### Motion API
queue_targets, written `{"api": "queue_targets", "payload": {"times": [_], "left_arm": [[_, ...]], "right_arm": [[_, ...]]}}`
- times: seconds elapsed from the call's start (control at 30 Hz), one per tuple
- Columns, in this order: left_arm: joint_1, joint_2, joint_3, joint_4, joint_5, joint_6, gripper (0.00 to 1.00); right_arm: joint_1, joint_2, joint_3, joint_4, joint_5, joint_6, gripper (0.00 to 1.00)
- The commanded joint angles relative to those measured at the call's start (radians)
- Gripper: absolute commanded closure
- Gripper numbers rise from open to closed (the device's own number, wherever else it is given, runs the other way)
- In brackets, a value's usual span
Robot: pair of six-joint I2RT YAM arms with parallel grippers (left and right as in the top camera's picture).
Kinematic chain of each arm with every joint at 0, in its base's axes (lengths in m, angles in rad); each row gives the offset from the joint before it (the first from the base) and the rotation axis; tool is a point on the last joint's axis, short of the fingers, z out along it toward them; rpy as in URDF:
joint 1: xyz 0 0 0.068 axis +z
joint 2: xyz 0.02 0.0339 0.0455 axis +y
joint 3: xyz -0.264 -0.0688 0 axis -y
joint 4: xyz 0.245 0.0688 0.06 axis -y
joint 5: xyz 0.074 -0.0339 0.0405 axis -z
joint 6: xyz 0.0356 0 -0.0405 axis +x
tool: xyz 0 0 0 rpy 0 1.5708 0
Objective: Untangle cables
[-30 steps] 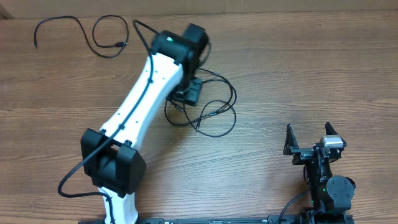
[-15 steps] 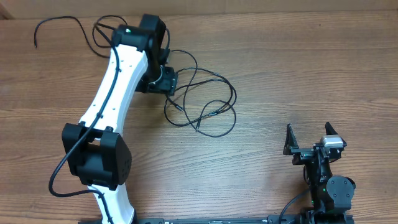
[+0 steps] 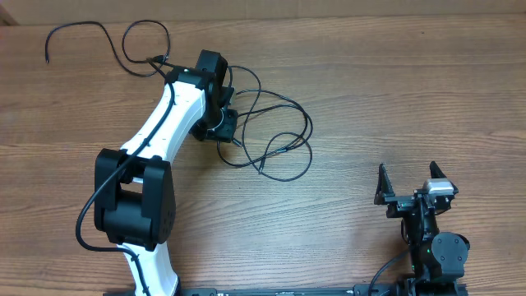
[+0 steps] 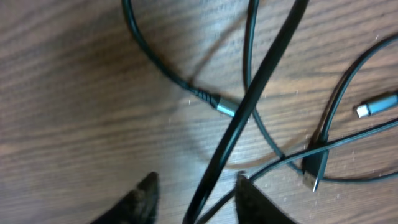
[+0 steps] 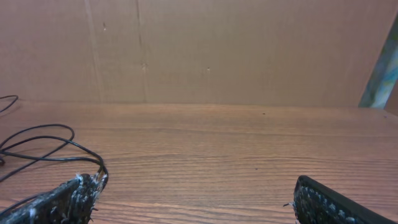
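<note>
Two arms stand at the wooden table [image 3: 394, 90], so there are two grippers, one at work and one idle. The cables [image 3: 271, 136] fall into two groups: one tangle of thin black loops, and one loose cord [image 3: 99, 37] lying by itself. How many cords make up the tangle I cannot tell, because the loops cross too often. Three plug ends show in the left wrist view: a grey-collared plug [image 4: 224, 107], a pale plug [image 4: 376, 106] and a dark plug [image 4: 311, 171].

The left gripper [image 3: 222, 125] is down over the left edge of the tangle, and most of the loops spread away to its right. The loose cord lies off to its left and farther from the base. The arm hides whether that cord meets the tangle.

In the left wrist view the two fingers [image 4: 140, 199] stand partly apart. Two black strands run diagonally between them with a gap showing on each side. As far as I can see the gripper has hold of nothing. The grey-collared plug lies just ahead of the fingertips, right against one of those strands.

The right gripper [image 3: 408, 182] sits close to its own base, well apart from the tangle, which lies ahead of it and to its left. Its fingers [image 5: 68, 199] are spread wide with only bare wood between them. A cardboard wall [image 5: 249, 50] stands beyond the table.
</note>
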Motion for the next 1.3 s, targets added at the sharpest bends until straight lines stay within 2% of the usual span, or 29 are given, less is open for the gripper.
{"api": "queue_targets", "payload": {"times": [0.0,0.07,0.23,0.3,0.6,0.7,0.77,0.93,1.0,1.27], "left_arm": [[-0.006,0.005,-0.002,0.024,0.009,0.008,0.74],[-0.006,0.005,-0.001,0.03,0.008,0.008,0.83],[-0.005,0.002,0.04,0.012,0.015,0.006,0.85],[-0.005,0.0,0.087,-0.023,0.019,0.005,0.95],[-0.008,-0.001,0.386,-0.246,0.077,0.01,0.96],[-0.008,-0.003,0.521,-0.318,0.18,0.01,0.96],[-0.008,-0.005,0.654,-0.357,0.32,0.01,0.96],[-0.008,-0.005,0.917,-0.33,0.635,0.005,0.96],[-0.008,-0.005,1.025,-0.29,0.69,-0.06,0.96],[-0.01,-0.005,1.368,-0.106,0.692,-0.322,0.96]], "right_arm": [[0.005,-0.007,-0.01,0.006,0.002,0.003,0.0],[0.005,-0.007,-0.01,0.006,0.002,0.003,0.0],[0.005,-0.007,-0.01,0.006,0.002,0.003,0.0],[0.005,-0.007,-0.01,0.006,0.002,0.003,0.0],[0.005,-0.007,-0.01,0.006,0.002,0.003,0.0],[0.005,-0.007,-0.01,0.006,0.002,0.003,0.0],[0.005,-0.007,-0.01,0.006,0.002,0.003,0.0],[0.005,-0.007,-0.01,0.006,0.002,0.003,0.0],[0.005,-0.007,-0.01,0.006,0.002,0.003,0.0],[0.005,-0.007,-0.01,0.006,0.002,0.003,0.0]]}}
